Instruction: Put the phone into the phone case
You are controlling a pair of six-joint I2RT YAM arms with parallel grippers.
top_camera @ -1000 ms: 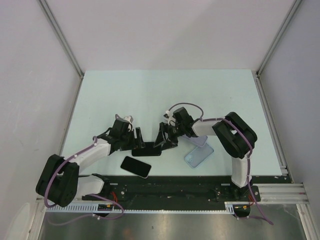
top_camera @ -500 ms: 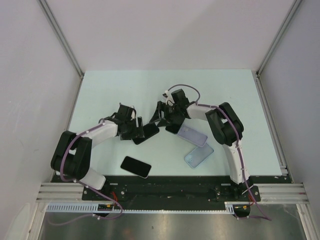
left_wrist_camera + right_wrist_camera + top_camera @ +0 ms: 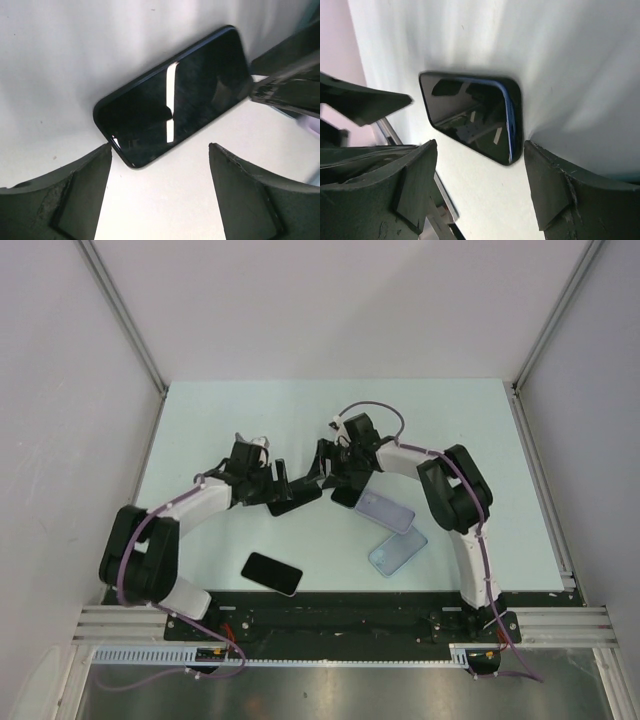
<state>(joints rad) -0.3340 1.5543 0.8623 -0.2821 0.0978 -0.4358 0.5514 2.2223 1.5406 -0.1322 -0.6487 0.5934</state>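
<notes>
A black phone [image 3: 297, 504] lies flat on the table between my two grippers. It also shows in the left wrist view [image 3: 175, 97] and, with a blue edge, in the right wrist view [image 3: 470, 117]. My left gripper [image 3: 278, 484] [image 3: 159, 145] is open, with the phone just beyond its fingertips. My right gripper [image 3: 325, 466] [image 3: 479, 145] is open at the phone's other end, holding nothing. A clear lilac phone case [image 3: 385, 510] and a clear bluish case [image 3: 397, 552] lie to the right. A second black phone [image 3: 271, 573] lies near the front edge.
The right gripper's fingers [image 3: 285, 85] show at the right of the left wrist view. White walls enclose the table [image 3: 440, 430] on three sides. A black rail [image 3: 330, 605] runs along the near edge.
Both grippers and the black phone between them have moved away from the near edge toward the table's middle. The cases and the second phone have not moved.
</notes>
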